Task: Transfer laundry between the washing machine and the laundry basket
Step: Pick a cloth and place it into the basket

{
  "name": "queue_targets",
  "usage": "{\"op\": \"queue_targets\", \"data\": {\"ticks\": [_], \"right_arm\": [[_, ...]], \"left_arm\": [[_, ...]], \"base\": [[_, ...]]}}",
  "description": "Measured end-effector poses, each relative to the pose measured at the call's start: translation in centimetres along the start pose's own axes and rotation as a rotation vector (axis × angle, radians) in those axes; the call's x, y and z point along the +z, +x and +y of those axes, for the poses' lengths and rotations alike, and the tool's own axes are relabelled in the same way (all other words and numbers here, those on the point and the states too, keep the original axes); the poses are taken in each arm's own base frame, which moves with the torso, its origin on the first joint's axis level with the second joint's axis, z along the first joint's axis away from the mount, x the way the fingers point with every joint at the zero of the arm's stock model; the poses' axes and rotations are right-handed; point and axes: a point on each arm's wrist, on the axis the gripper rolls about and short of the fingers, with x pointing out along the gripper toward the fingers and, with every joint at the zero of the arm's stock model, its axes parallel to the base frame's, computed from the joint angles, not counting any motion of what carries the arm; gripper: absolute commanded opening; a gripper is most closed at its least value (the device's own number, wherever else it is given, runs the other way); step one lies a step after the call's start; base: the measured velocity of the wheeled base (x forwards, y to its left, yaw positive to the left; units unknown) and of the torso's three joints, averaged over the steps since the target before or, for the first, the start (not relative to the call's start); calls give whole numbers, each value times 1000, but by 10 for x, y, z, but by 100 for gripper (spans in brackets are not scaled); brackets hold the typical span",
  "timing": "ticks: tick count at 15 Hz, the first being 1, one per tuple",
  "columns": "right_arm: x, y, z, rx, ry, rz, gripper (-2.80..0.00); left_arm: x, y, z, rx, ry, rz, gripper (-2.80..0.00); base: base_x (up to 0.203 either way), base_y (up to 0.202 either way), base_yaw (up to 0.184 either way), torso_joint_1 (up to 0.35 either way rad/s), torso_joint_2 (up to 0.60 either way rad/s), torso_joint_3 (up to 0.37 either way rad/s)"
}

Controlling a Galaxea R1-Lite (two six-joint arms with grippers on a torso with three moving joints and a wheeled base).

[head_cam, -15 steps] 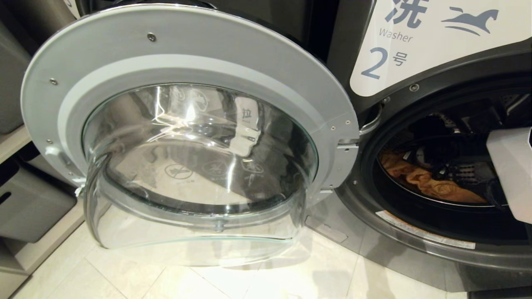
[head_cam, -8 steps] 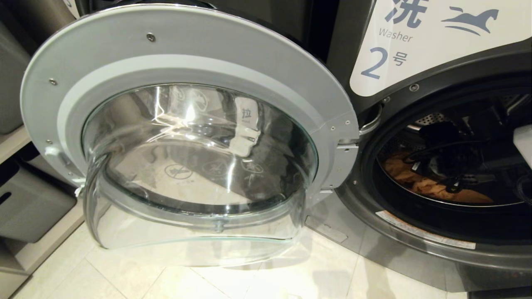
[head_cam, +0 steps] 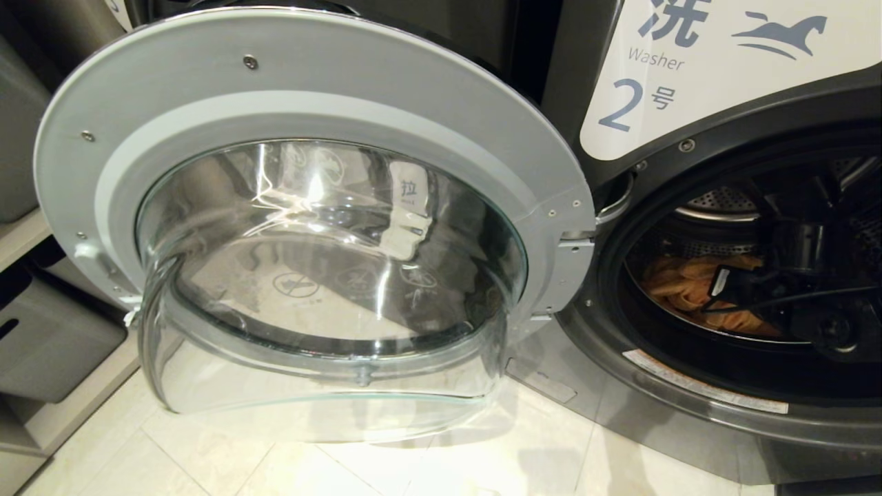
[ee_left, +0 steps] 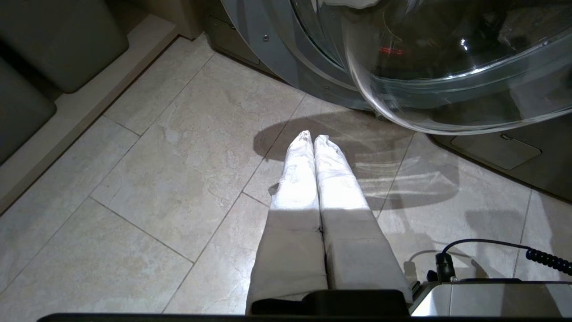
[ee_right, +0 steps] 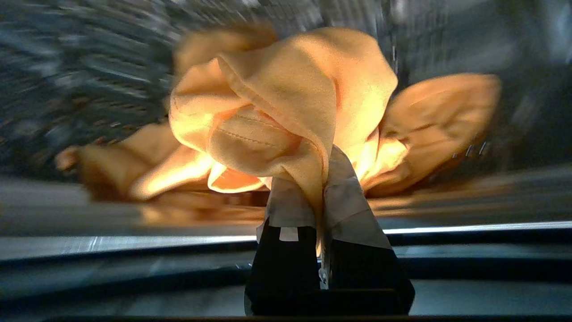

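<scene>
Right gripper point(ee_right: 321, 179) inside the washer point(head_cam: 599, 427) drum, fingers clamped on a fold of the orange garment point(ee_right: 286, 107); cloth bunches up above the fingertips, the rest of it lies on the drum floor. In the head view the garment point(head_cam: 679, 286) sits low in the drum just behind the opening's rim, the dark right arm point(head_cam: 799, 275) reaching in over it. Left gripper point(ee_left: 313, 143) closed and empty, fingers pressed together, hanging over the floor tiles point(ee_left: 147, 188) in front of the washer, near the open door's glass bowl. Door point(head_cam: 310, 227) swung fully open to the left of the opening. White label point(head_cam: 716, 69) above the opening: "Washer", "2", Chinese characters, a horse logo.
</scene>
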Motion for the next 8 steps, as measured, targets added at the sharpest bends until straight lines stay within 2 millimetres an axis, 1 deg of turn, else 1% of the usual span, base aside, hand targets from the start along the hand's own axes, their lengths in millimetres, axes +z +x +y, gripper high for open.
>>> {"op": "queue_targets", "data": {"ticks": [2,4,6,8], "right_arm": [[-4,-22,-8,77,-80,-81,-280],[5,-44,-13,145,-137,-176,-280],[15,-66,-19,208,-157,-229,-280],[17,-92,-28,267,-180,-262,-280]], "left_arm": [[0,0,0,0,0,0,-280],[0,0,0,0,0,0,-280],[0,0,0,0,0,0,-280],[0,0,0,0,0,0,-280]], "base": [[0,0,0,0,0,0],[0,0,0,0,0,0],[0,0,0,0,0,0],[0,0,0,0,0,0]]}}
